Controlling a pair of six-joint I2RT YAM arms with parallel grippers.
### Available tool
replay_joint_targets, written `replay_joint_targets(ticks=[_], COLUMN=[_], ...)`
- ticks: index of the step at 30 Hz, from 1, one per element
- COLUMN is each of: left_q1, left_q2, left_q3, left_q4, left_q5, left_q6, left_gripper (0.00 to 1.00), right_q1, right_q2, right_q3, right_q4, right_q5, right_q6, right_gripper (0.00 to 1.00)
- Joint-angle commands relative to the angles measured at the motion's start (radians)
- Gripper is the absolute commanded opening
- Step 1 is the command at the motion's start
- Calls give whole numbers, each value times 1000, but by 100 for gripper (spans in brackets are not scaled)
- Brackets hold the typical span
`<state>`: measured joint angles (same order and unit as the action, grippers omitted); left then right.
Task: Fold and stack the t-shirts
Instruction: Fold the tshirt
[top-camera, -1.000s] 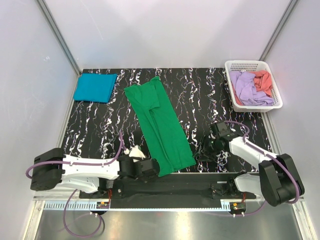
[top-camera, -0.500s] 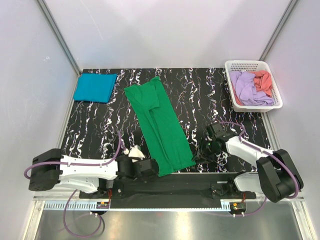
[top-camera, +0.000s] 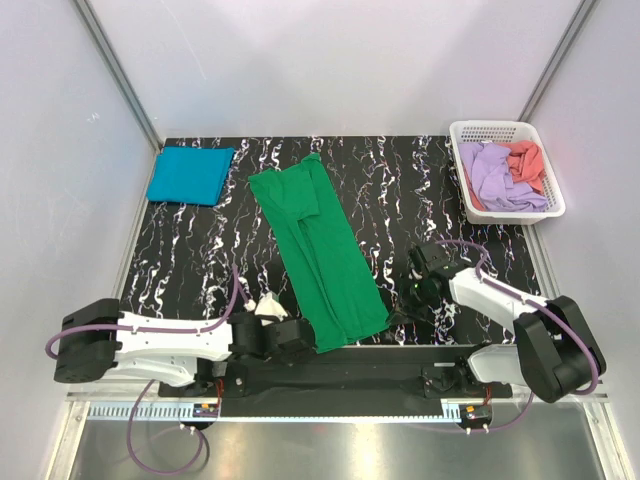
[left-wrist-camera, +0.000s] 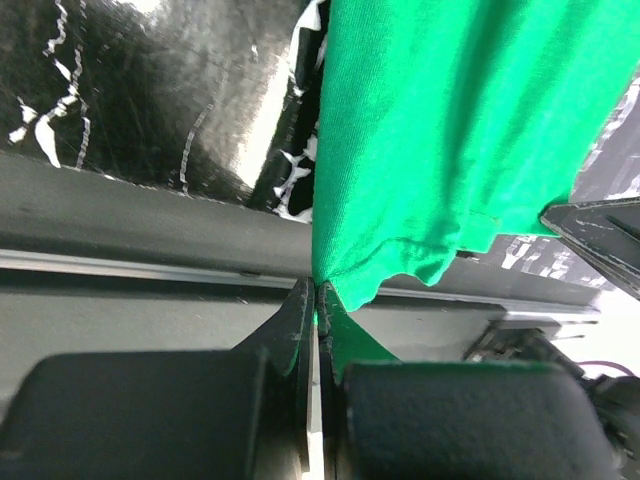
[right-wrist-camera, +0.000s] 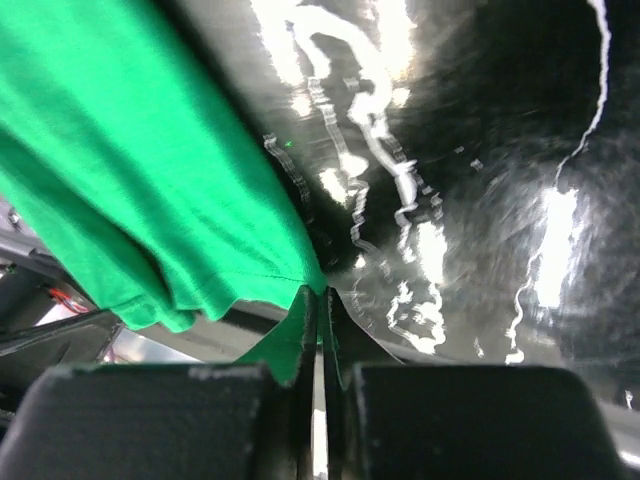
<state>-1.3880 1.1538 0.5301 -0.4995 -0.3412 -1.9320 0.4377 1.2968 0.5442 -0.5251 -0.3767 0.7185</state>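
Observation:
A bright green t-shirt (top-camera: 322, 250), folded into a long strip, lies slantwise on the black marbled table (top-camera: 400, 190), its hem toward me. My left gripper (top-camera: 304, 338) is shut on the hem's near left corner; in the left wrist view the green cloth (left-wrist-camera: 440, 130) runs into the closed left gripper (left-wrist-camera: 318, 292). My right gripper (top-camera: 393, 318) is shut on the near right corner, and the right wrist view shows the green cloth (right-wrist-camera: 150, 170) pinched in the right gripper (right-wrist-camera: 318, 293). A teal-blue t-shirt (top-camera: 190, 175) lies folded at the far left.
A white lattice basket (top-camera: 495, 124) stands at the far right corner, holding a lilac t-shirt (top-camera: 495, 178) and a coral t-shirt (top-camera: 525, 160). The table's near edge with its metal rail (top-camera: 330, 410) runs just behind both grippers.
My right gripper has shut on the green shirt's near right corner. The left gripper stays shut on its corner and has hardly moved.

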Motion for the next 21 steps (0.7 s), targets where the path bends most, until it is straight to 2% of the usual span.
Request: replay_joint_targets(ticks=[1, 6, 14, 16, 21], left_q1=[-6, -3, 44, 88, 285], left_q2=[-60, -152, -227, -239, -214], left_q3=[-8, -48, -78, -74, -1], left_q4=[1, 4, -10, -1, -10], left_q5=[-21, -54, -85, -67, 7], left_q6=[-51, -111, -96, -35, 192], left_gripper=[0, 0, 0, 0, 0], right_q1=[9, 9, 9, 9, 9], right_q2=[-53, -48, 62, 107, 197], right_q3=[104, 181, 350, 408, 520], right_q4=[-93, -138, -131, -139, -168], right_q5=[58, 81, 78, 71, 88], right_q6=[-28, -44, -71, -80, -111], right_gripper=[0, 0, 0, 0, 0])
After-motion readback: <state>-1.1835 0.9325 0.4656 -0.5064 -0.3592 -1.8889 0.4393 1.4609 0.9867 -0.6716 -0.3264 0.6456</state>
